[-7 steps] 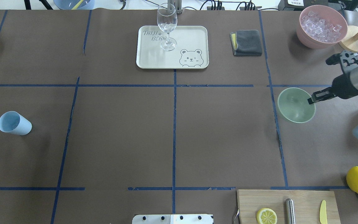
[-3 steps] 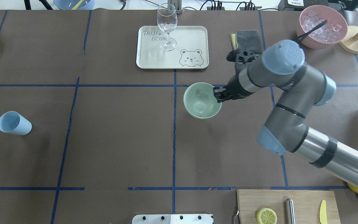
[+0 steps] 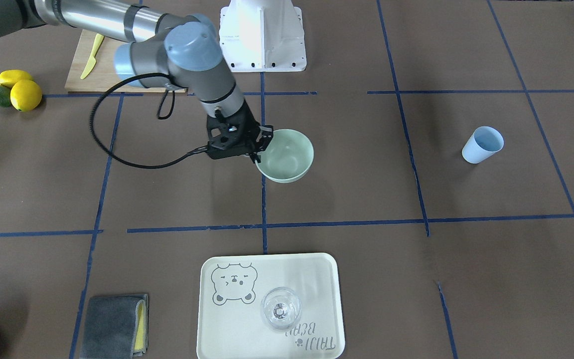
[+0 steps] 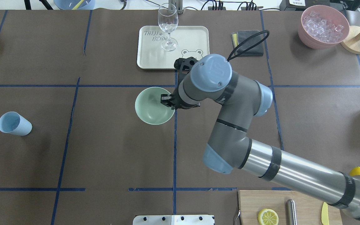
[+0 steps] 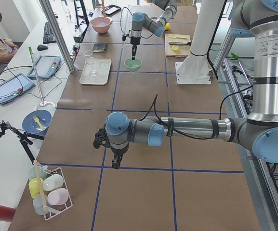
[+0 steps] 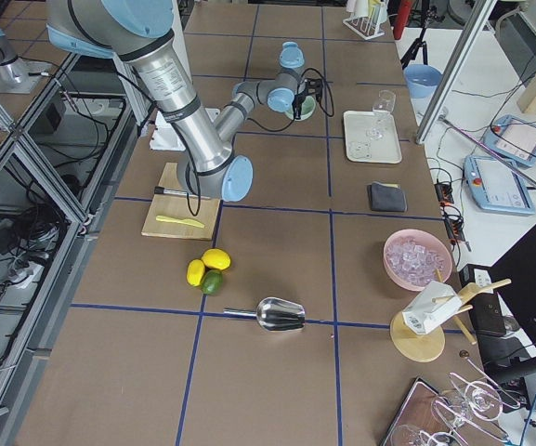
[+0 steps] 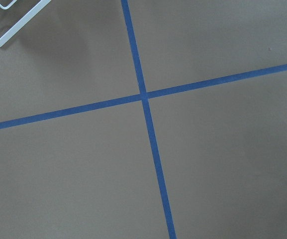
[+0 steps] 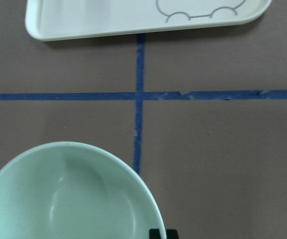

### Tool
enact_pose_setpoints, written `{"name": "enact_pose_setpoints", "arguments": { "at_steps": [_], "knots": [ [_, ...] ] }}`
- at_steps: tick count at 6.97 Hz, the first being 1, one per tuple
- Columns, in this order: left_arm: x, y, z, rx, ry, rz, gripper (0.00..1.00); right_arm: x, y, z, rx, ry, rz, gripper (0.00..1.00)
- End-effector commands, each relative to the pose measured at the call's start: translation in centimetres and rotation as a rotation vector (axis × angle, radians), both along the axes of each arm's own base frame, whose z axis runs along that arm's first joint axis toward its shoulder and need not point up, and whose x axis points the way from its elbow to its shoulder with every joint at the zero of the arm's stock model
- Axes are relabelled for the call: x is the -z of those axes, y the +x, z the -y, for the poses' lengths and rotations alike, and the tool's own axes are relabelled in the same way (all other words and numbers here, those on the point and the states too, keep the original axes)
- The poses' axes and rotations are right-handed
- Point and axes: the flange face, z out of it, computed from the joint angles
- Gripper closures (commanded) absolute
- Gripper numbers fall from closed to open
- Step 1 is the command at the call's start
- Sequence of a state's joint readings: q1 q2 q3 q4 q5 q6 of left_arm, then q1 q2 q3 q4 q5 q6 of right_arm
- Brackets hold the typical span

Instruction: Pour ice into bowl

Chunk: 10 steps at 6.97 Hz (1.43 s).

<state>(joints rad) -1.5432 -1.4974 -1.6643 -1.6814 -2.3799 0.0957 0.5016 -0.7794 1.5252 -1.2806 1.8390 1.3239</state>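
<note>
The pale mint-green bowl is at the table's middle, just left of the centre tape line, and looks empty. My right gripper is shut on its right rim; it also shows in the front view. The bowl hangs just above the table. Clear ice cubes fill the pink bowl at the far right. The light blue cup stands far left; I see no ice in it. My left gripper shows only in the left side view, over bare table; I cannot tell its state.
A cream tray with a wine glass lies just behind the bowl. A grey cloth lies right of the tray. A cutting board with a lemon half sits front right. A metal scoop lies further right.
My right arm has carried the green bowl leftwards, from the table's right side to just left of the centre line. The cup, tray and pink bowl have not moved.
</note>
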Motion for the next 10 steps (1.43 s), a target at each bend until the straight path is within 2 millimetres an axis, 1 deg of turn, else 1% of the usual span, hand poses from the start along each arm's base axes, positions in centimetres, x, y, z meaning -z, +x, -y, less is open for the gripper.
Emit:
{"name": "enact_pose_setpoints", "arguments": {
  "at_steps": [1,2,3,5,6,7,8,9,10],
  "knots": [
    [0.0,0.0,0.0,0.0,-0.001,-0.001,0.0,4.7,-8.5,-2.8,-0.059,-0.006,-0.033,1.0],
    [0.0,0.0,0.0,0.0,-0.001,-0.001,0.0,5.9,-11.4,-3.0,-0.072,-0.007,-0.06,1.0],
    [-0.1,0.0,-0.1,0.0,-0.002,-0.001,0.0,6.2,-13.4,-3.2,-0.075,-0.017,-0.087,1.0],
    [-0.1,0.0,-0.1,0.0,-0.001,-0.001,0.0,6.1,-13.6,-3.3,-0.074,-0.019,-0.089,1.0],
    [-0.1,0.0,-0.1,0.0,-0.001,-0.001,0.0,6.3,-13.5,-3.2,-0.077,-0.022,-0.084,0.93],
    [-0.1,0.0,-0.1,0.0,-0.001,-0.001,0.0,6.1,-13.5,-3.3,-0.078,-0.024,-0.088,0.01],
    [-0.1,0.0,-0.1,0.0,-0.001,-0.001,0.0,6.9,-12.7,-3.3,-0.077,-0.018,-0.069,0.0],
    [-0.1,0.0,-0.1,-0.001,-0.001,-0.001,0.0,8.1,-11.1,-2.4,-0.084,-0.01,-0.047,0.0],
    [-0.1,0.0,-0.1,0.0,-0.001,0.002,0.0,8.9,-7.0,0.2,-0.068,-0.055,-0.054,0.0]
  ]
}}
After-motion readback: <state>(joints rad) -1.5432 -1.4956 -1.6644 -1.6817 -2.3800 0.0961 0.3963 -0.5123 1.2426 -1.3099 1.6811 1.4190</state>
